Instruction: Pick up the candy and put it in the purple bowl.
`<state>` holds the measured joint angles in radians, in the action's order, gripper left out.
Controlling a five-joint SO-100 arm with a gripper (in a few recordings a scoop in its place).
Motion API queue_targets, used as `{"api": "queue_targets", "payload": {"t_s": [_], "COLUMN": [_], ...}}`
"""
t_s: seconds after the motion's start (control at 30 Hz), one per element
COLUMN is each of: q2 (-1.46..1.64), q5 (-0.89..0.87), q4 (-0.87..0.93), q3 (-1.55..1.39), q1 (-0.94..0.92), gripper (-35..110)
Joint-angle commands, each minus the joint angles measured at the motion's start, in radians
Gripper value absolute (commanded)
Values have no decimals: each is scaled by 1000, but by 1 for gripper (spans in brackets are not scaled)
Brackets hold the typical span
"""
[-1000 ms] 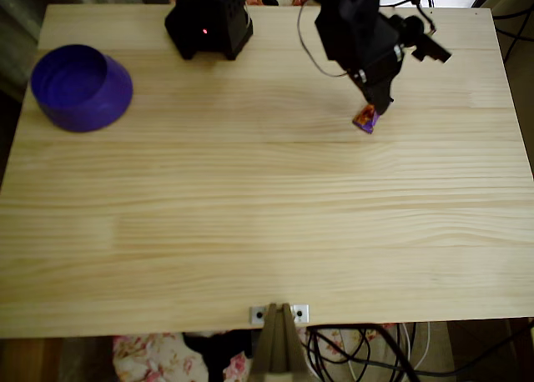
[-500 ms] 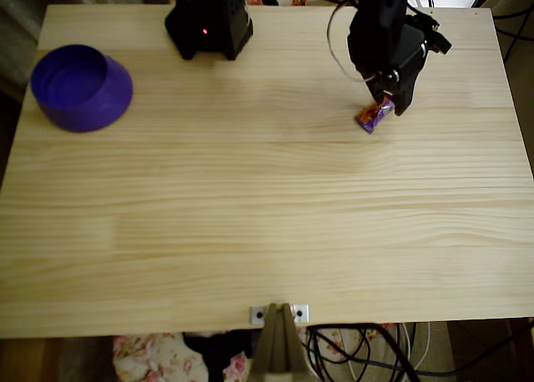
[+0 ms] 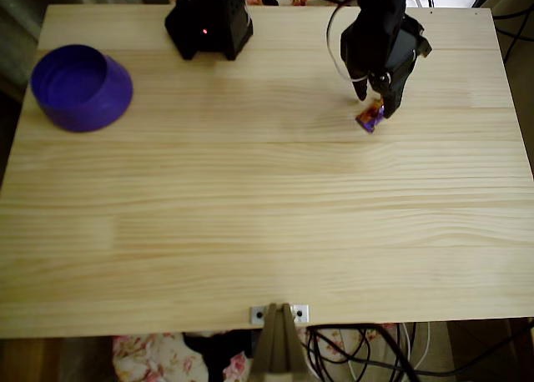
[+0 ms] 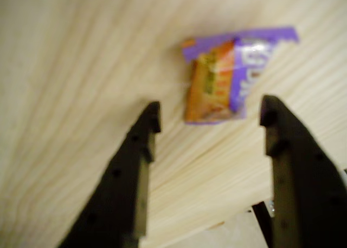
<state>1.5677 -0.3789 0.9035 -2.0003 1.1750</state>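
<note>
Purple candy (image 4: pixel 230 77) (one), gripper (image 4: pixel 210 115) spread above it, one purple bowl (image 3: pixel 81 87)

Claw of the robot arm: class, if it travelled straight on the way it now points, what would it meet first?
Most likely the candy, lying just beyond the open claw on the table; depth is hard to judge.

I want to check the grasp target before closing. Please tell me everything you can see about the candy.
The candy is a small oblong sweet in a shiny purple wrapper with an orange panel and a flat crimped end. It lies on the bare wooden table, near the far right part in the overhead view. Its print is too blurred to read. The open gripper hangs over it; in the wrist view the candy sits just beyond the jaws, which do not touch it.
</note>
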Motion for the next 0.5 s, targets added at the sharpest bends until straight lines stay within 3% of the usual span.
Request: {"api": "queue_targets", "payload": {"t_s": [0.0,0.47], "q2": [17,-103], "q5": [0,-9], "q4": [3,8], "q3": [40,178], "q1": [21,-11], "gripper": [33,23]}}
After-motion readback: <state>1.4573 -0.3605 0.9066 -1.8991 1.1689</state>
